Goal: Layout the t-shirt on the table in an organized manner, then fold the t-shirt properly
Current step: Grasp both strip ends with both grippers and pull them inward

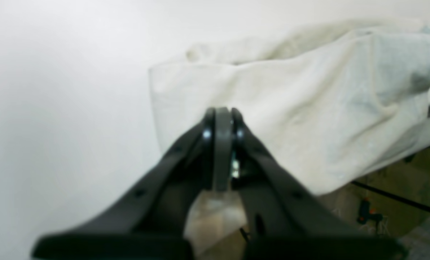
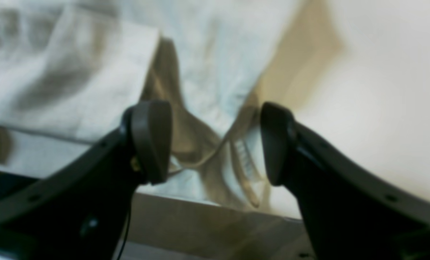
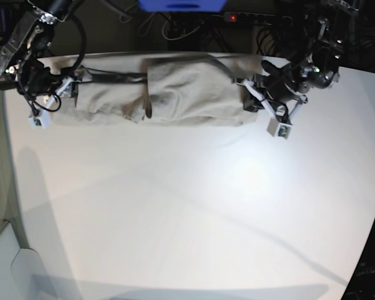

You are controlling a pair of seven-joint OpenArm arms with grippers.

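The t-shirt [image 3: 175,90] is seen stretched into a long, rumpled band along the far edge of the table [image 3: 194,206], with most of the white tabletop left bare in front of it. Folds and dark creases are noted near the middle of the band in the base view.

The left gripper [image 1: 222,121] is seen in its wrist view with both fingers pressed flat together, no gap between them. Cloth is seen just beyond the tips; whether any fabric is pinched there cannot be told. In the base view this gripper [image 3: 257,87] is placed at the band's right end, at the cloth's edge.

The right gripper [image 2: 216,142] is seen with its fingers [image 2: 152,141] held wide apart. Wrinkled cloth and a ribbed hem are visible in the gap, but nothing is clasped. In the base view it [image 3: 67,84] is placed at the band's left end, over the table's far edge.

Part of the shirt is seen overhanging the table edge in the left wrist view.
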